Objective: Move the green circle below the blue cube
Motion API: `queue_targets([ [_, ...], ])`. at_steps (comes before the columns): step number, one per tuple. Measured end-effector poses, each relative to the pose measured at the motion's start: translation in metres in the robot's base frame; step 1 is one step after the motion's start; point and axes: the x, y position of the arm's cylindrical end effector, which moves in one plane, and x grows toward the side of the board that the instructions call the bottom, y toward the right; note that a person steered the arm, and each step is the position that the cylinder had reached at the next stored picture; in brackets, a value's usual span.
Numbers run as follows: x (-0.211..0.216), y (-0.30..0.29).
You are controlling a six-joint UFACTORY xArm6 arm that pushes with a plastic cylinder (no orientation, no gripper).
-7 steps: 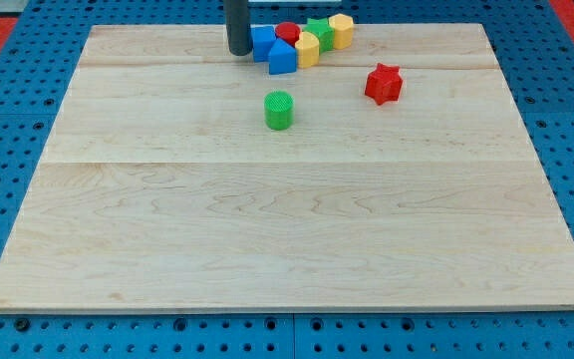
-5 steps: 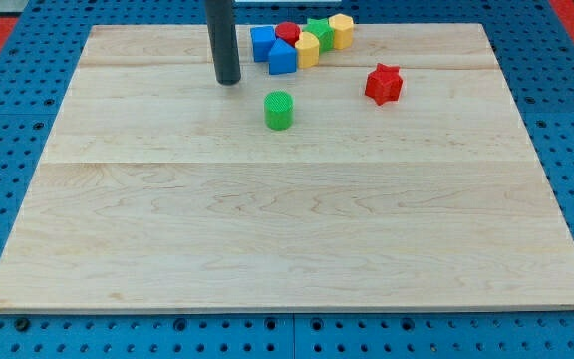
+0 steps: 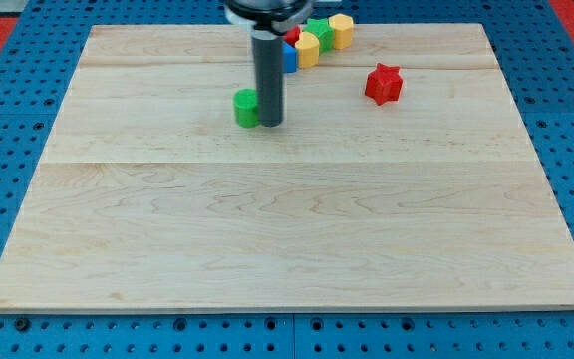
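Note:
The green circle (image 3: 246,108) sits on the wooden board (image 3: 287,219), left of centre in the upper part. My tip (image 3: 269,124) stands right against its right side, and the rod hides part of it. The blue cube is hidden behind the rod near the view's top; only a sliver of a blue block (image 3: 290,56) shows at the rod's right edge, and I cannot tell which blue block it is.
A cluster near the top edge holds a red block (image 3: 293,36), two yellow blocks (image 3: 307,48) (image 3: 341,30) and a green block (image 3: 320,31). A red star (image 3: 384,83) lies apart at the upper right.
My tip swung down and to the right, around to the green circle's right side. The green circle has slid left by about its own width.

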Motion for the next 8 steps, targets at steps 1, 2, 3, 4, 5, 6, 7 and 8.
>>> queue_targets([
  [1,0.003,-0.024],
  [2,0.003,-0.039],
  [3,0.002,-0.067],
  [4,-0.003,-0.069],
  [5,-0.014,-0.069],
  [6,-0.027,-0.069],
  [7,-0.042,-0.069],
  [8,-0.058,-0.063],
])
